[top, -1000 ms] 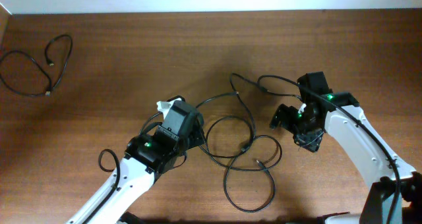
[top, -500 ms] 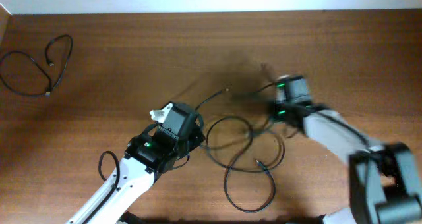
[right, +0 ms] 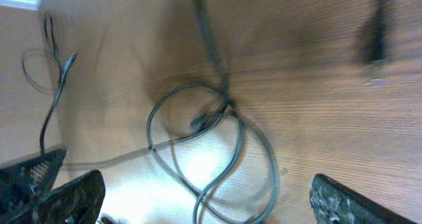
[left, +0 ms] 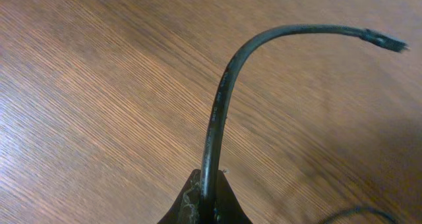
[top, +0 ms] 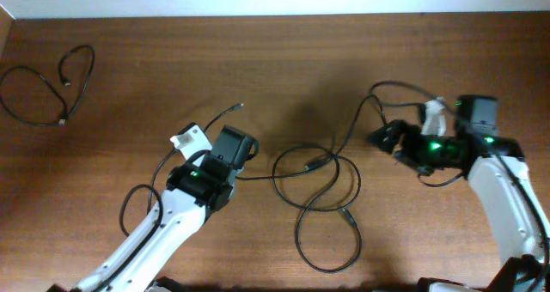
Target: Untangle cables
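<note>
Left gripper [left: 206, 209]: It is close to you, on the left side of the table [top: 172, 51]. Its fingers [left: 188, 205] are squeezed tight on one thin black cord.
Held cord [left: 221, 99]: It comes up from between those fingers and bends over to the right. Its small plug end [left: 389, 43] hangs in the air above the wood.
Right gripper [right: 208, 184]: It is on your right side, a bit farther back. Its two fingers [right: 66, 197] are spread wide apart. There is nothing between them.
Tangle of cables [top: 320, 173]: It lies flat on the table, in the middle, between your two arms. The black loops cross over each other. One big loop hangs down toward you. A thin cord runs from the bunch across to the left gripper.
Rising cord [top: 357, 120]: It goes up from the bunch and curves over near the right arm. You cannot tell if it touches that arm.
Far cable [top: 67, 86]: It lies all by itself in the far left corner, in a loose loop, well apart from the bunch.
</note>
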`<state>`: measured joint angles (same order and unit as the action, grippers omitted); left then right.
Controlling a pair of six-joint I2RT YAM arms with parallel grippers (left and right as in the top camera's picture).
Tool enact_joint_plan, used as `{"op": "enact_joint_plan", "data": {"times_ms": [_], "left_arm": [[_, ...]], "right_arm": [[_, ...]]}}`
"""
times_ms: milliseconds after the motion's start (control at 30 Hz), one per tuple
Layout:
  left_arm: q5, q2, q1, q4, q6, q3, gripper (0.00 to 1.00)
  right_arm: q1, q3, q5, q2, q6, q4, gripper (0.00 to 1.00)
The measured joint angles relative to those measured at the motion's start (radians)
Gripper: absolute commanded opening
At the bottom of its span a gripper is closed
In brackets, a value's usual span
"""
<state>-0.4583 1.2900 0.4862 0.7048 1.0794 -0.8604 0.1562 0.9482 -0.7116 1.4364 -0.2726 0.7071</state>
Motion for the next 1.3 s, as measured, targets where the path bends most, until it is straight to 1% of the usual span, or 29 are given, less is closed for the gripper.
{"op": "enact_joint_plan", "data": {"times_ms": [33, 67, 100, 133, 167, 200, 233, 267, 300, 333, 367, 400, 433, 467, 500, 533, 567, 600, 633, 667, 733, 767, 800, 833, 933, 1033, 1133, 1233, 1300], "left_arm": [[-0.011, 0.023, -0.001, -0.029, -0.022, 0.003, 0.00], [-0.010, 0.023, -0.001, -0.082, -0.057, 0.007, 0.00], [-0.011, 0.023, -0.001, -0.136, -0.097, 0.005, 0.00], [-0.004, 0.023, -0.001, -0.159, -0.126, -0.002, 0.00], [0.014, 0.023, -0.001, -0.175, -0.146, -0.015, 0.00], [0.033, 0.023, -0.001, -0.176, -0.151, -0.027, 0.00], [0.057, 0.023, -0.001, -0.176, -0.157, -0.051, 0.00], [0.068, 0.023, -0.001, -0.175, -0.158, -0.071, 0.00], [0.078, 0.023, -0.001, -0.176, -0.161, -0.100, 0.00], [0.087, 0.023, 0.000, -0.177, -0.161, -0.151, 0.00], [0.089, 0.023, -0.001, -0.179, -0.161, -0.182, 0.00], [0.088, 0.023, -0.001, -0.197, -0.192, -0.211, 0.00], [0.083, 0.023, -0.001, -0.261, -0.272, -0.264, 0.00], [0.070, 0.023, -0.001, -0.343, -0.428, -0.345, 0.00], [0.039, 0.021, 0.000, -0.365, -0.581, -0.396, 0.00], [-0.022, 0.021, 0.000, -0.389, -0.685, -0.477, 0.00], [-0.146, 0.017, 0.000, -0.365, -0.783, -0.517, 0.00], [-0.221, 0.011, -0.002, -0.273, -0.816, -0.529, 0.00], [-0.258, 0.012, -0.002, -0.136, -0.802, -0.532, 0.00], [-0.279, 0.014, -0.002, -0.035, -0.766, -0.531, 0.00], [-0.296, 0.024, -0.002, 0.146, -0.615, -0.533, 0.00], [-0.275, 0.035, -0.002, 0.238, -0.495, -0.533, 0.00], [-0.235, 0.068, -0.003, 0.281, -0.383, -0.532, 0.00], [-0.175, 0.121, -0.002, 0.283, -0.283, -0.532, 0.00], [-0.093, 0.230, -0.002, 0.283, -0.222, -0.531, 0.00], [-0.072, 0.253, -0.002, 0.283, -0.210, -0.531, 0.00], [-0.099, 0.253, -0.019, 0.283, -0.207, -0.531, 0.00], [-0.114, 0.253, -0.127, 0.312, -0.208, -0.531, 0.02], [-0.097, 0.253, -0.193, 0.340, -0.211, -0.531, 0.00]], "right_arm": [[-0.058, 0.004, 0.033, 0.000, 0.019, 0.063, 0.95], [-0.124, 0.002, 0.103, 0.000, 0.023, 0.122, 0.89], [-0.196, -0.003, 0.195, 0.002, 0.027, 0.126, 0.78], [-0.262, -0.021, 0.304, 0.013, 0.009, 0.122, 0.73], [-0.291, -0.048, 0.388, 0.026, -0.038, 0.111, 0.72], [-0.328, -0.095, 0.443, 0.059, -0.074, 0.052, 0.71], [-0.358, -0.140, 0.475, 0.090, -0.099, -0.001, 0.65], [-0.370, -0.170, 0.489, 0.109, -0.113, -0.037, 0.56], [-0.373, -0.190, 0.500, 0.126, -0.125, -0.066, 0.40], [-0.374, -0.193, 0.510, 0.129, -0.140, -0.108, 0.11], [-0.374, -0.199, 0.516, 0.134, -0.150, -0.129, 0.04], [-0.374, -0.203, 0.532, 0.143, -0.179, -0.148, 0.04], [-0.373, -0.203, 0.549, 0.151, -0.227, -0.153, 0.04], [-0.373, -0.205, 0.554, 0.156, -0.282, -0.157, 0.20], [-0.373, -0.205, 0.554, 0.156, -0.311, -0.156, 0.66], [-0.373, -0.205, 0.543, 0.157, -0.330, -0.168, 0.98], [-0.385, -0.195, 0.521, 0.158, -0.346, -0.185, 0.99], [-0.388, -0.183, 0.520, 0.154, -0.354, -0.192, 0.98], [-0.388, -0.180, 0.525, 0.150, -0.355, -0.195, 0.98], [-0.389, -0.181, 0.530, 0.150, -0.357, -0.196, 0.98], [-0.389, -0.181, 0.531, 0.151, -0.359, -0.195, 0.99], [-0.389, -0.181, 0.531, 0.151, -0.359, -0.192, 0.98], [-0.389, -0.181, 0.533, 0.151, -0.358, -0.189, 0.99], [-0.389, -0.181, 0.537, 0.151, -0.357, -0.187, 0.98], [-0.389, -0.180, 0.539, 0.151, -0.356, -0.184, 0.98], [-0.389, -0.180, 0.539, 0.151, -0.356, -0.184, 0.99], [-0.389, -0.180, 0.539, 0.151, -0.357, -0.184, 0.98], [-0.389, -0.180, 0.550, 0.151, -0.347, -0.181, 0.99], [-0.389, -0.181, 0.554, 0.151, -0.343, -0.187, 0.98]]}}
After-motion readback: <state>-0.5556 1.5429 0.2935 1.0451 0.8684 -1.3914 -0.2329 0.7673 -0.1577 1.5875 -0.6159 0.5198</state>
